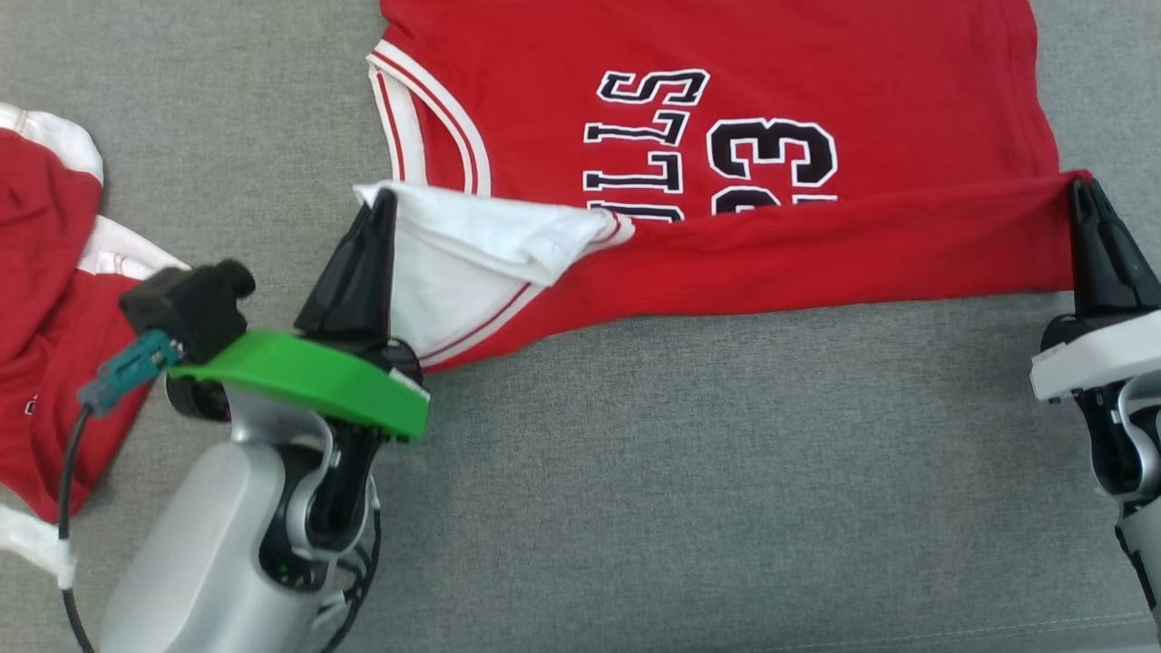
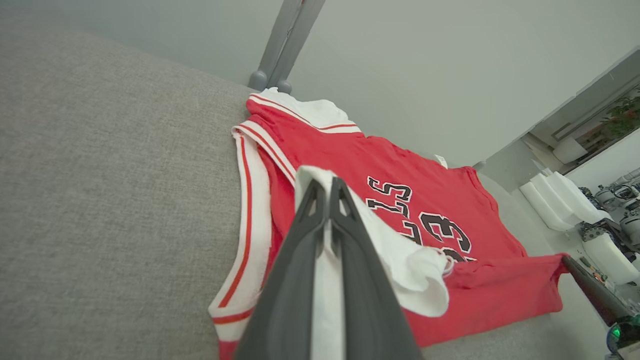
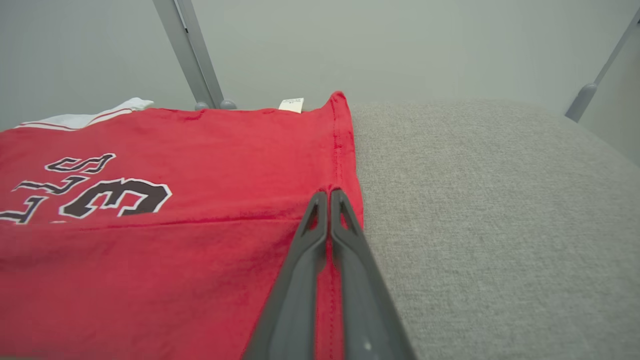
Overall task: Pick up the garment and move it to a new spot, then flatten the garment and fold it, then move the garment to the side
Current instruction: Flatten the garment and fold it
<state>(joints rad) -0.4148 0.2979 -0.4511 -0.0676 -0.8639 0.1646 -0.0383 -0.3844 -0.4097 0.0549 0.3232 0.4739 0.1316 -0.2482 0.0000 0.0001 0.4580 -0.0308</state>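
Note:
The garment (image 1: 726,118) is a red basketball jersey with black lettering, a "23" and white trim, spread on the grey surface (image 1: 635,453). Its near edge is lifted and folded over toward the far side, stretched between both grippers. My left gripper (image 1: 381,204) is shut on the white sleeve corner, and the left wrist view shows white cloth pinched between the fingers of that gripper (image 2: 327,186). At the right end of the fold, my right gripper (image 1: 1086,192) is shut on the red hem corner, which the right wrist view shows clamped in that gripper (image 3: 329,196) beside the garment (image 3: 175,200).
A second red and white garment (image 1: 45,299) lies crumpled at the left edge, close to my left arm. Grey metal legs (image 3: 192,55) stand beyond the far edge of the surface. Bare grey fabric stretches along the near side and to the right of the jersey.

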